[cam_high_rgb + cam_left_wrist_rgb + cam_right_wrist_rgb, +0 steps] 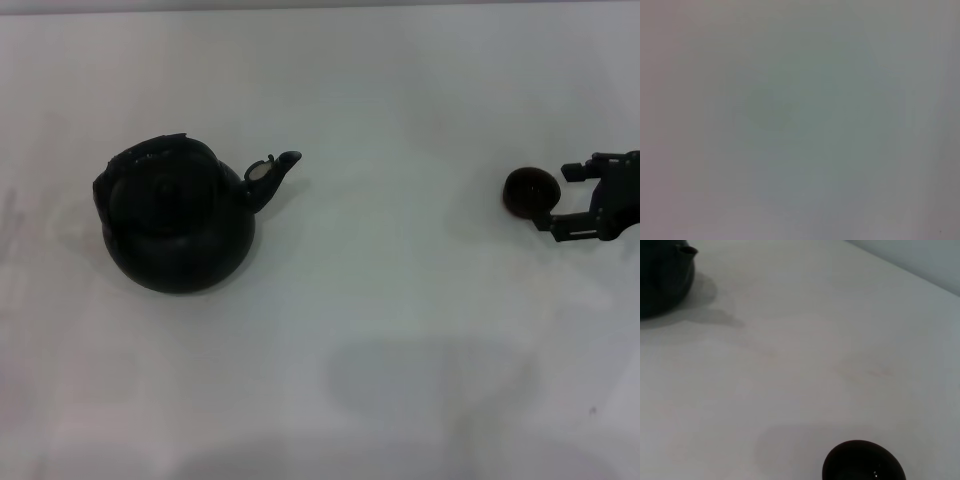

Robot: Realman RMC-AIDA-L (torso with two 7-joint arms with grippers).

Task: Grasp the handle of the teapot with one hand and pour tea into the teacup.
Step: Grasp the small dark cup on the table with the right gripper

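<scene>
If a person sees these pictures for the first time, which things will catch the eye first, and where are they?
The large black teapot stands out first, on the left part of the white table, its spout pointing toward the right. Far from it, on the right side, sits the small dark teacup, with the right gripper open right next to it at the picture's edge. The left gripper does not show.

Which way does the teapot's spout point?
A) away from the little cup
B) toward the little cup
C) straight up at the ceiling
B: in the head view the teapot has its spout on the side facing the cup, which sits by the right claw.
</scene>
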